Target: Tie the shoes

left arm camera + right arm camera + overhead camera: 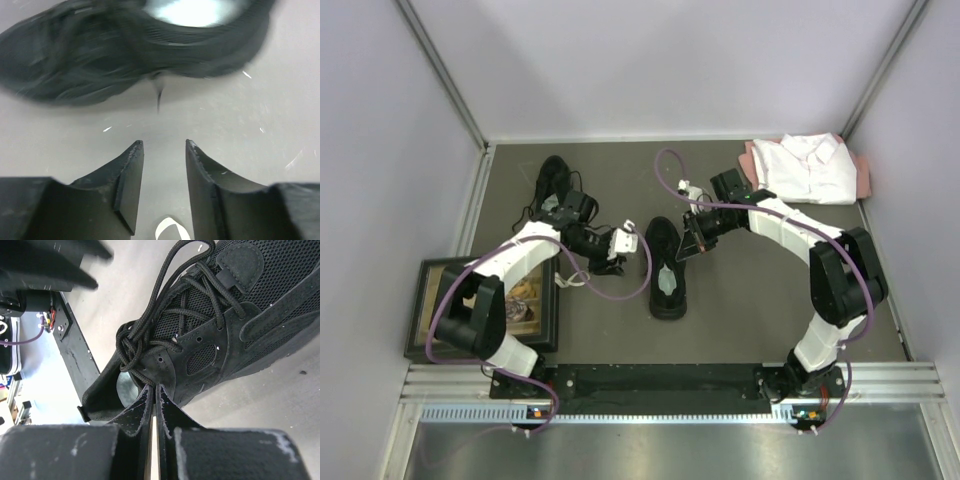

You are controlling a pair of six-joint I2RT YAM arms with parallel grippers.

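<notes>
Right wrist view is showing the shoe, sitting dead centre on the table, laces bunching loosely at the collar. Right gripper is pinching shut right under that bunch, can't tell if it's catching a strand. Left gripper is hanging open, empty. I'd be pulling slowly, watching the shoe isn't dragging.

I can read nothing: no lettering, brand or number shows on the shoes, shirt or box
</notes>
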